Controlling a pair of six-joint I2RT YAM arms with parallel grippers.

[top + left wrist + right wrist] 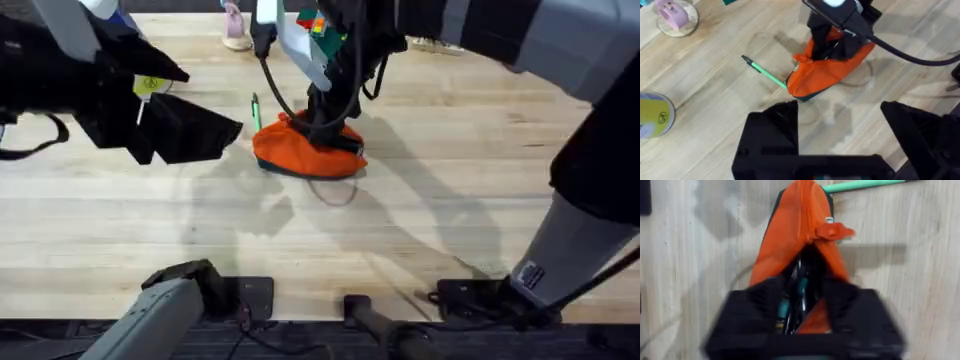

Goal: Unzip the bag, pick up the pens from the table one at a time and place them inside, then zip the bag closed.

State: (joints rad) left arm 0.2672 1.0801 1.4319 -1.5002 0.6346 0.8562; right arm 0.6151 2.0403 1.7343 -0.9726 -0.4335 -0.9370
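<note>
Your orange fabric pencil pouch with the dark grey base (305,152) sits mid-table, a bit toward the far side, on the light butcher-block wooden tabletop (430,230). The zip's partly open: the small red zipper pull (832,231) is parked near one end, and the mouth gapes below it, w/ what look like pen barrels already inside, one teal-tipped.

Right gripper (322,128) is down at that mouth, black fingers either side of the opening. Whether they're pinching fabric, letting go of a pen or just resting there, you can't tell; too blurred close up. My guess is it's there to drop something in or hold the mouth spread.

Left gripper (840,140) hovers on the left, near the pouch, fingers spread wide w/ nothing between them. Prob. waiting for the next pick.

The thin green-barrelled pen w/ a dark tip (765,73) lies on the wood, one end touching or tucked under the pouch's left end. That one isn't in yet, so zipping up can't start.
</note>
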